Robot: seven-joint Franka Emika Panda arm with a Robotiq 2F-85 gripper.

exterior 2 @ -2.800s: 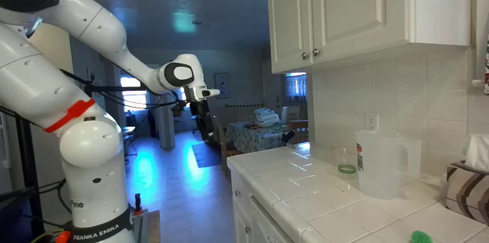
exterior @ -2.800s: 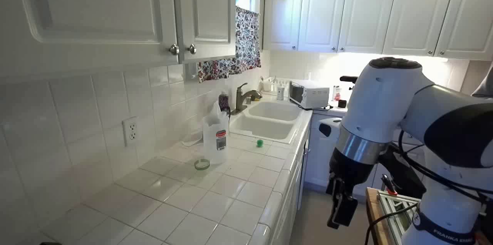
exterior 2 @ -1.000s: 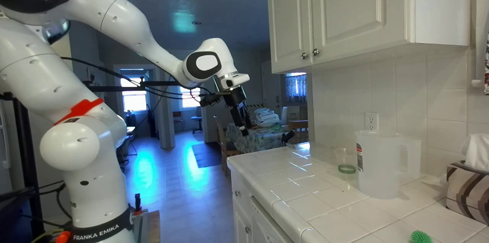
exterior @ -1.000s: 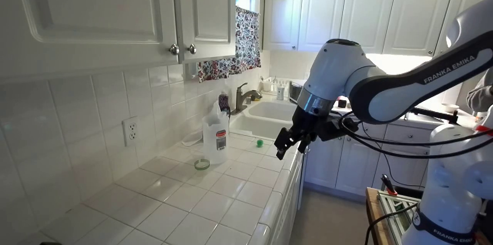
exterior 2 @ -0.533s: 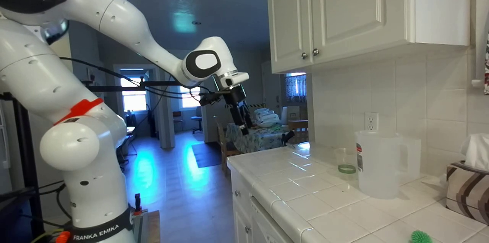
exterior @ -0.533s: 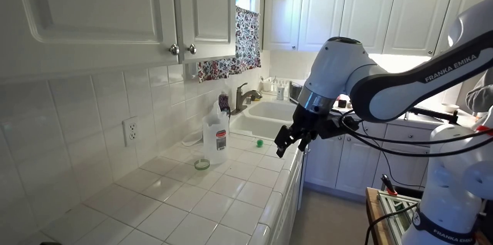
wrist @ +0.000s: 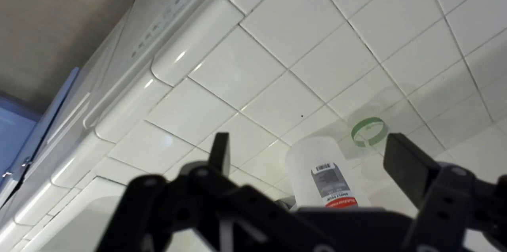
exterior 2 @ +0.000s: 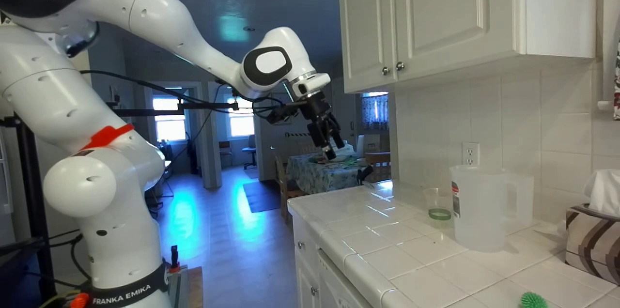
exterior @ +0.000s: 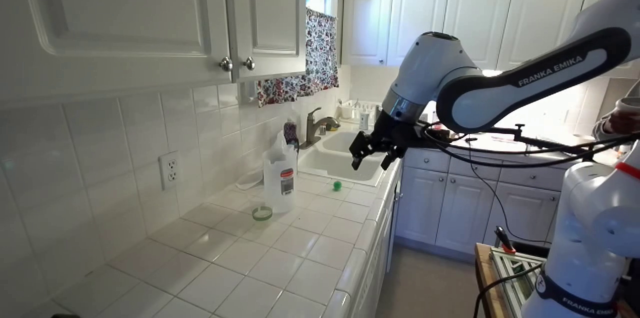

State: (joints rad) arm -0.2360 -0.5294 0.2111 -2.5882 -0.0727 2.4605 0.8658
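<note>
My gripper (exterior: 371, 163) is open and empty, raised in the air near the counter's front edge. It also shows in an exterior view (exterior 2: 335, 150) and in the wrist view (wrist: 313, 159), with its fingers wide apart. A frosted white pitcher (exterior: 278, 189) with a red and grey label stands upright on the tiled counter; it also shows in an exterior view (exterior 2: 479, 218). In the wrist view the pitcher (wrist: 309, 161) appears between the fingers, farther off and untouched. A clear cup with a green band (exterior 2: 440, 214) stands beside it. A small green spiky ball (exterior: 337, 186) lies near the sink.
A double sink (exterior: 367, 170) with a faucet (exterior: 311, 130) lies beyond the ball. A striped tissue box (exterior 2: 588, 245) stands beside the pitcher. Upper cabinets (exterior 2: 445, 17) overhang the counter. A person's hand (exterior: 625, 120) holds a cup at the right edge.
My gripper has swung from low beside the counter toward the counter's edge, then risen further in the last half second. The pitcher, cup and ball have not moved.
</note>
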